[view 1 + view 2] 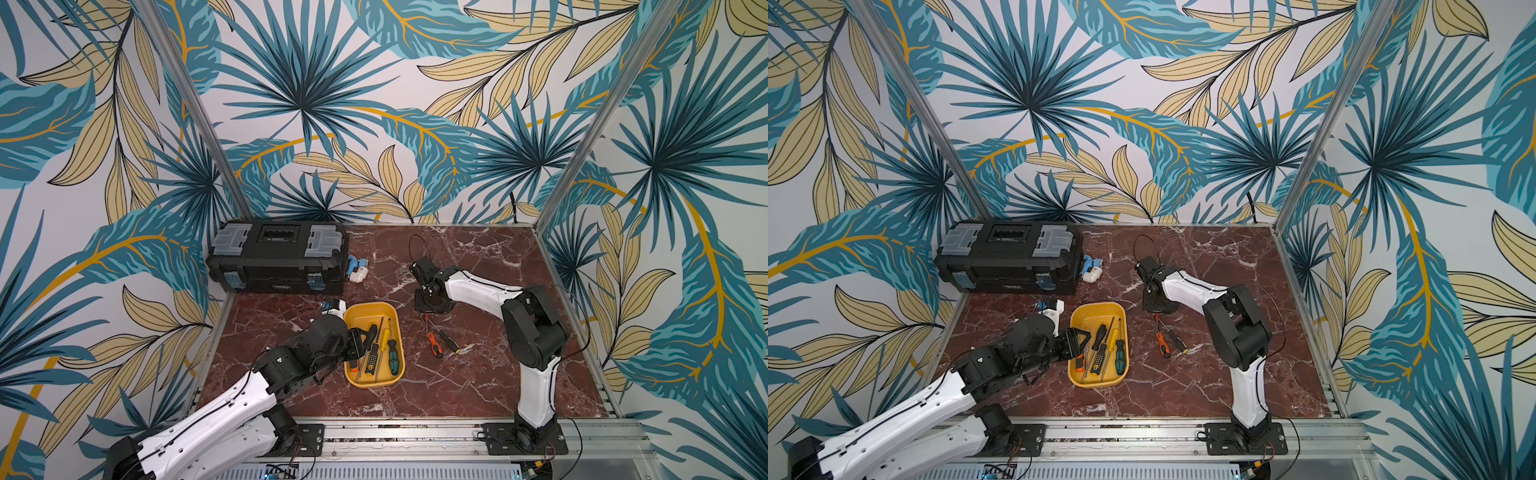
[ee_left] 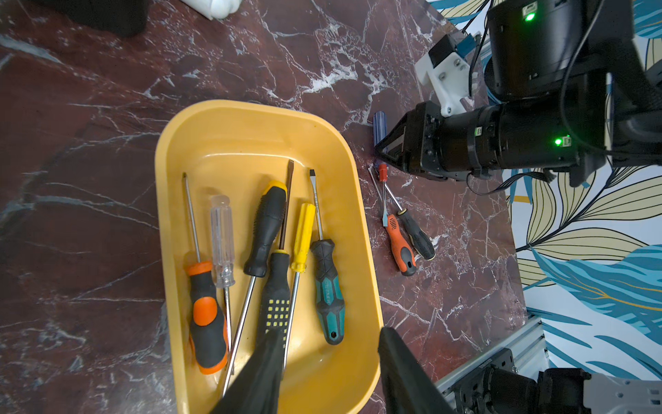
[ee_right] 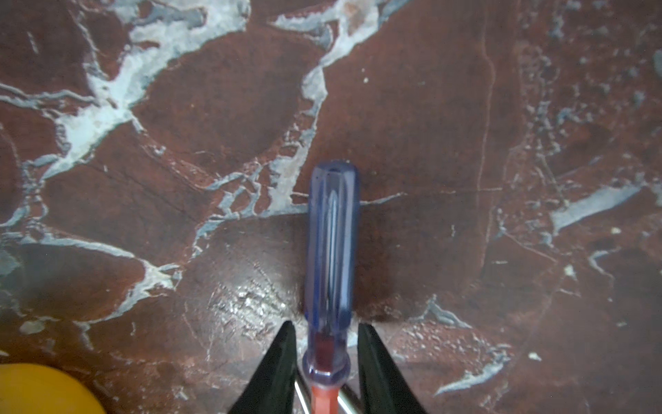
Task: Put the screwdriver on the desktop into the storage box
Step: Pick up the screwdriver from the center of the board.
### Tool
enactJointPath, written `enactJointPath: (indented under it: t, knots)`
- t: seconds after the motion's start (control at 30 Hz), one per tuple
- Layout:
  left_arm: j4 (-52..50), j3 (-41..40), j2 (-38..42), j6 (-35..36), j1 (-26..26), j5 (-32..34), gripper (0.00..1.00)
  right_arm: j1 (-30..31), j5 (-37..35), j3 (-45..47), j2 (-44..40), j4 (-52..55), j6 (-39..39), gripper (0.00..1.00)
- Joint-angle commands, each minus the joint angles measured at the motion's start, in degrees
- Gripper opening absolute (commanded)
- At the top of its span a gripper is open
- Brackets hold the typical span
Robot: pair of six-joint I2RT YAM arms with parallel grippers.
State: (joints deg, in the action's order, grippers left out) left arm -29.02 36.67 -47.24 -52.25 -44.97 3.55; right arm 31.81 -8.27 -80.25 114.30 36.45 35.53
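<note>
While the left gripper [image 2: 333, 372] hangs over the shallow yellow plastic storage box [image 2: 250, 136] with its fingers spread and nothing between them, the right gripper [image 3: 324, 326] is down at the red-brown marble desktop [image 3: 447, 125], straddling the neck of a see-through blue-handled screwdriver [image 3: 331, 233]. Its fingers sit snug on both sides, but it's hard to tell if they're actually squeezing. That screwdriver lies flat on the desktop, outside the box and near its rim. Six other screwdrivers [image 2: 268, 222] lie inside the box. An orange-and-black screwdriver [image 2: 401, 247] and a black screwdriver [image 2: 417, 236] lie crossed on the desktop nearby.
</note>
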Motion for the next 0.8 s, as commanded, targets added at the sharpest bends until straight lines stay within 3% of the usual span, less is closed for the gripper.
enactJointPath:
  t: [0.0,0.37,0.77]
  knots:
    - [1.68,0.23,-0.3,0.82,-0.03,-0.62,0.47,0.0,0.05,1.34,0.92,0.38,0.26,0.28]
    - [2.12,0.83,-0.92,0.88,-0.04,-1.2,0.49,-0.35,1.02,2.92,-4.16,-1.18,-1.63,0.12]
    - [3.69,0.71,-1.0,0.56,-0.03,-1.23,0.49,-0.36,-0.71,12.9,-16.65,-2.82,-0.3,0.07]
